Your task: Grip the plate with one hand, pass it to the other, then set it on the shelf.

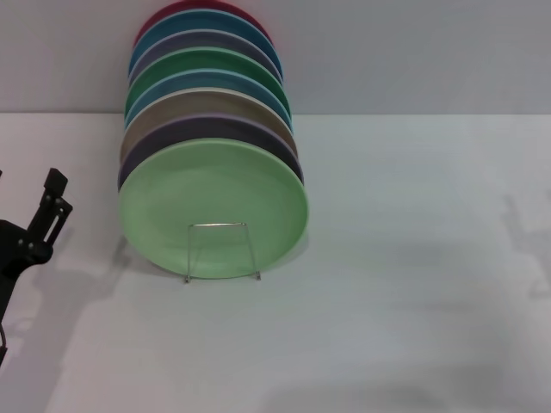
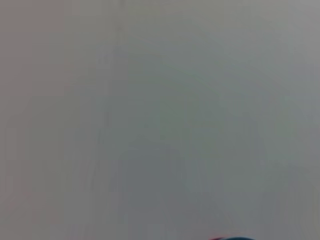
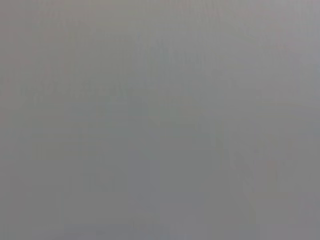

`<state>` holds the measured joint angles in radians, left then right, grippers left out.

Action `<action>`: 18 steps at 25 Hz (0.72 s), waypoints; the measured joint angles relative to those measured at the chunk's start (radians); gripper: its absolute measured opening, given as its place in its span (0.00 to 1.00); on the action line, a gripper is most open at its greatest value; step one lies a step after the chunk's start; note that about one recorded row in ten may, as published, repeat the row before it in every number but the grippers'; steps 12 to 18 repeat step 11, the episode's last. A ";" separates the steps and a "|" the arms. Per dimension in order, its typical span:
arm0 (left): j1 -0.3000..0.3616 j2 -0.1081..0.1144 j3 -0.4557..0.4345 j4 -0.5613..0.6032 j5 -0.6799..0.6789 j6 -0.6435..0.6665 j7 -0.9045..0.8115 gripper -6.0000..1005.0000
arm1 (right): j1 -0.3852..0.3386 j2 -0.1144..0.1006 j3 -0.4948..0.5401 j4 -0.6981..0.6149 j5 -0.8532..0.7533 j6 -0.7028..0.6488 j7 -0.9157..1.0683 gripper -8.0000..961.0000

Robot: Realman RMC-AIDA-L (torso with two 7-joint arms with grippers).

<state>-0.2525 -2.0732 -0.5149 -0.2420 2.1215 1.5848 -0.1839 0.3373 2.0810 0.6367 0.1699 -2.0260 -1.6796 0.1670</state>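
The light pastel-green plate (image 1: pixel 213 209) stands on edge at the front of a row of plates, in the head view. It rests in the thin silver wire shelf, whose small looped front (image 1: pixel 220 250) crosses its lower face. My left gripper (image 1: pixel 53 196) is at the far left edge of the table, clear of the plate and holding nothing. My right gripper is out of view. The right wrist view shows only a blank grey surface.
Behind the light green plate stand several other plates, among them a lavender one (image 1: pixel 191 129), a darker green one (image 1: pixel 207 62) and a red one (image 1: pixel 185 9). A sliver of plate rims (image 2: pixel 232 238) shows in the left wrist view. The white table (image 1: pixel 413 284) stretches to the right.
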 joint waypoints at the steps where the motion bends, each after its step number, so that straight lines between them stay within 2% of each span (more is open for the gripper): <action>1: -0.001 0.000 -0.007 -0.002 0.000 0.000 0.001 0.82 | 0.000 0.000 0.000 0.000 0.000 0.000 0.000 0.70; 11: -0.006 -0.005 -0.032 -0.015 0.000 -0.009 0.090 0.82 | 0.003 0.001 0.015 -0.014 0.001 0.005 -0.001 0.70; 18: -0.006 -0.005 -0.032 -0.015 0.000 -0.009 0.090 0.82 | 0.003 0.001 0.015 -0.014 0.001 0.005 -0.001 0.70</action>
